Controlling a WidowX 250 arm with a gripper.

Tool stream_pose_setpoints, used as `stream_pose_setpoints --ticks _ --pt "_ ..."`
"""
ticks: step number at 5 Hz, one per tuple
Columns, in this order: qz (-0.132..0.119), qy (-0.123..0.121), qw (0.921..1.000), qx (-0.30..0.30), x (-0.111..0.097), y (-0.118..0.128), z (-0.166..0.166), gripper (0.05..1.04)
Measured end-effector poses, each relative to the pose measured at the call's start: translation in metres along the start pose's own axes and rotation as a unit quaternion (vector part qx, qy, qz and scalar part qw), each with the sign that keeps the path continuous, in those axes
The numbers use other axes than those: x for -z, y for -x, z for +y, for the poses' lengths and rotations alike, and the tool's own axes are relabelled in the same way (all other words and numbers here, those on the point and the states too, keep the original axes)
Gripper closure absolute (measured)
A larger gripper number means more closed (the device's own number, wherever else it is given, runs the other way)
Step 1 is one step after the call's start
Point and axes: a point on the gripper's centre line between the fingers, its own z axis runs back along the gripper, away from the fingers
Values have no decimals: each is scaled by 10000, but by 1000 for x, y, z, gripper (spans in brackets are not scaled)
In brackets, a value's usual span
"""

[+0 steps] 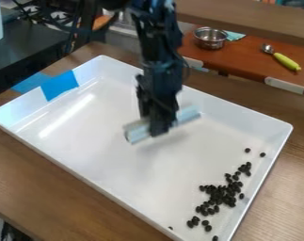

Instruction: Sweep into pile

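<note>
Camera view: dark beans lay toward four o'clock in the white tray, most of them bunched in a ragged band beside the wall there. Two strays sat apart from the bunch at its one o'clock, a few more trailed toward six, and a lone bean rested between seven and eight, near the tray's edge. The pile looked perhaps half made: the bulk was together, but the band was long and loose, and its ends had yet to be drawn in. The pale blue bar, likely the sweeper, was well away from the beans, toward their eleven o'clock, crosswise in the gripper, whose jaws were clamped on it. Finishing probably called for short strokes from both ends toward the middle. Blue tape marked the tray's ten-to-eleven o'clock wall, and the wooden table carried it all.
</note>
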Motion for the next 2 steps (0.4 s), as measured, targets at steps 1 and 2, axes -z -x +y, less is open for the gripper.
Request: stream_pose_setpoints --ticks 1,2 --pt "169 1 9963 -842 -2 2 35 692" --pt "535 -85 9871 -1505 -2 16 59 692"
